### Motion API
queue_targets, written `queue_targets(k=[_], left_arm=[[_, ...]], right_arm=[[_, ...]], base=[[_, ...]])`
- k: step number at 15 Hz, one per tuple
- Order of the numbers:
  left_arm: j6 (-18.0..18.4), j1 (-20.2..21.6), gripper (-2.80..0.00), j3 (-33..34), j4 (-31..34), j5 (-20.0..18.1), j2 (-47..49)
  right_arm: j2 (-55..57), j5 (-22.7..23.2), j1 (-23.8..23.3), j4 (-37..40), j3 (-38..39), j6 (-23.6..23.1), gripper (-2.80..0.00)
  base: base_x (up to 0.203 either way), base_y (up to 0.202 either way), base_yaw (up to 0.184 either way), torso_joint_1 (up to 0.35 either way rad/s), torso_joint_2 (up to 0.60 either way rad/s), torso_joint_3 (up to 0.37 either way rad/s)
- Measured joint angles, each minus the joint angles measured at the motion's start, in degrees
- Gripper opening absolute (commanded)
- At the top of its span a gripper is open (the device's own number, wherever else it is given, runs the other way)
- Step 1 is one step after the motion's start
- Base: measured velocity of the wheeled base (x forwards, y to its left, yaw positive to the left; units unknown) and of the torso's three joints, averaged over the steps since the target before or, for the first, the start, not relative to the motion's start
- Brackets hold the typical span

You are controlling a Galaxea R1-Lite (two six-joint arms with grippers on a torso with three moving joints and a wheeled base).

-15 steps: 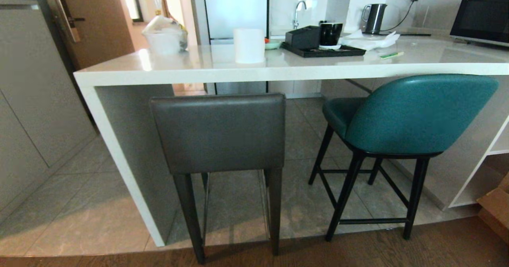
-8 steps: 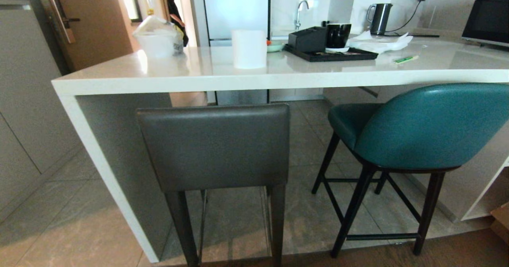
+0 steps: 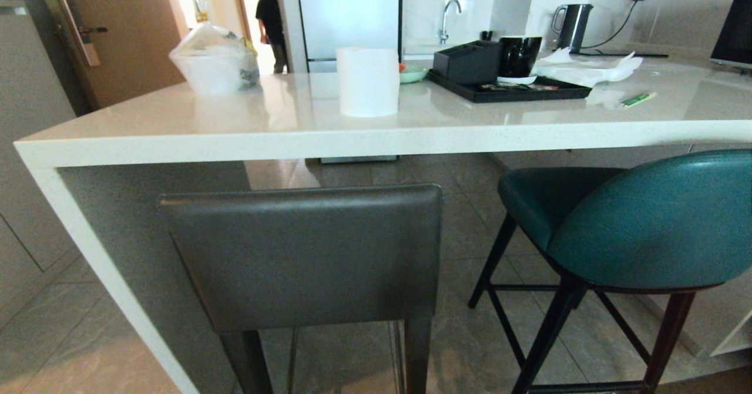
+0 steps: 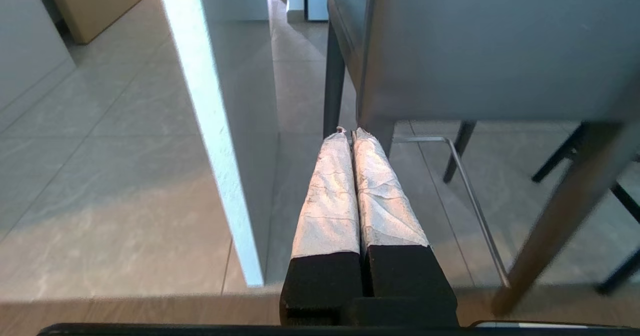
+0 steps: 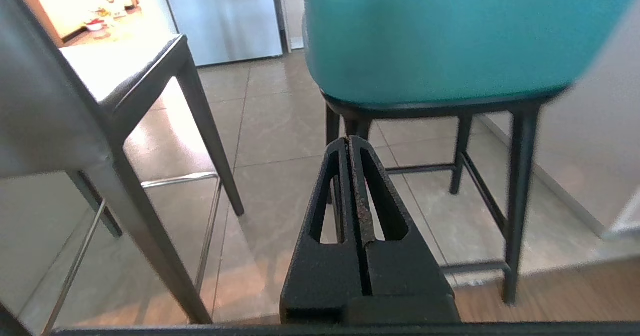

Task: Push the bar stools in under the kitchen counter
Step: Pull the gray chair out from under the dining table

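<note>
Head view, surface: the white glossy surface [image 3: 294,130] runs across the frame, its white panel leg [image 3: 88,253] going down at the left end.
Head view, grey stool: the grey stool [image 3: 305,253] stands before the surface near the panel leg, its square back facing the camera, the top of the back lower than the slab's edge.
Head view, teal stool: the teal stool [image 3: 652,224] stands to the right of the grey one, turned at an angle, its seat reaching under the slab and its rounded back out in front of it.
Head view, on the surface: a white paper roll [image 3: 368,81], a plastic bag [image 3: 214,59], a black tray [image 3: 508,88] with a black mug [image 3: 519,57], crumpled paper [image 3: 590,68], a kettle [image 3: 573,27] further back.
Head view, background: a person [image 3: 273,21] stands in the doorway; neither arm shows here.
Left wrist view, left hand: the left hand [image 4: 350,135] is closed, its wrapped fingers [image 4: 327,196] pressed together and holding nothing, low beside the grey stool's rear leg, near the panel leg.
Right wrist view, right hand: the right hand [image 5: 349,140] is closed and empty, black fingers [image 5: 380,191] together, pointing toward the teal stool's legs below its back; the grey stool stands off to one side.
</note>
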Motion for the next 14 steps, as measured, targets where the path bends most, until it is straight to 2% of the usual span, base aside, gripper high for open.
queue_targets(k=[14], left_arm=[[-0.1, 0.1, -2.80, 0.1, -0.2, 0.0, 0.0]], right_arm=[[0.0, 0.0, 0.0, 0.0, 0.0, 0.0, -2.80]], base=[[0.007, 0.000, 0.000, 0.001, 0.00, 0.000]])
